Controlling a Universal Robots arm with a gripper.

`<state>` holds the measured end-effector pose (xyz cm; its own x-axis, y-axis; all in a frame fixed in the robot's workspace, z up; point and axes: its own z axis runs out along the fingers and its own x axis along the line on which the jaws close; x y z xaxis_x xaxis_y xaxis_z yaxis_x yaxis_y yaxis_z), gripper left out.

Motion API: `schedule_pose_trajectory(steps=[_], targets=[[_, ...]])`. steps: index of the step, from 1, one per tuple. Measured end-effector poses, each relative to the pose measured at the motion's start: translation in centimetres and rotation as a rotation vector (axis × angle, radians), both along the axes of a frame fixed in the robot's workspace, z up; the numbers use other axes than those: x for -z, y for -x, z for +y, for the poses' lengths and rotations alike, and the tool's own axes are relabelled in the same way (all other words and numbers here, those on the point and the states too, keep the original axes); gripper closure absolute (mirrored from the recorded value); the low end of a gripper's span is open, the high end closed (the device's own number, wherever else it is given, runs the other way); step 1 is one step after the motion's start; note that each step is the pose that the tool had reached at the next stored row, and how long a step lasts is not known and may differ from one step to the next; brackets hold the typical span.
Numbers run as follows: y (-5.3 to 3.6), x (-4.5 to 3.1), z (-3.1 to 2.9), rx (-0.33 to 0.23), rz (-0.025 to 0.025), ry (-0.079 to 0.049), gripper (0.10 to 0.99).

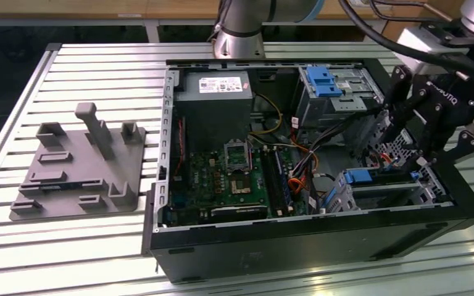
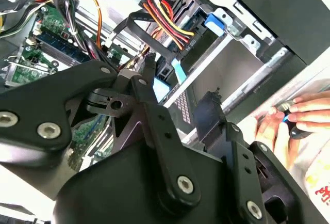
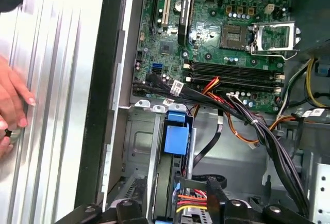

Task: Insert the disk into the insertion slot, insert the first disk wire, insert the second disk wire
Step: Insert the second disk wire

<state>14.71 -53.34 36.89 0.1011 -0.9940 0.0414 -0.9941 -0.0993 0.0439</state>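
The disk (image 1: 374, 177), silver with a blue carrier, lies inside the insertion slot (image 1: 424, 192), a bare metal cage at the case's corner on the exterior view's right. Its blue handle end (image 3: 175, 133) faces the motherboard. My black gripper (image 1: 397, 161) reaches down at the disk's far end. In the second wrist view the gripper (image 2: 175, 87) is open near a light blue flat disk wire (image 2: 161, 89). A bundle of red, yellow and orange wires (image 2: 165, 17) runs beside it to the same end of the disk (image 3: 192, 201).
A person's hand (image 2: 299, 115) rests on the table just outside the case wall (image 3: 13, 100). A larger grey bay with a blue latch (image 1: 323, 80) stands behind the slot. Loose black cables (image 3: 268, 141) cross the case. A grey fixture plate (image 1: 81, 166) lies on the exterior view's left.
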Motion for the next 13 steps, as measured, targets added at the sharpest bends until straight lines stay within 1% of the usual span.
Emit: schedule_pose_trajectory(steps=[3,13], targets=[[0.00,-0.15,0.00,0.000,0.0000,0.000,0.518],[0.00,-0.23,0.00,0.000,0.0000,-0.001,0.518]])
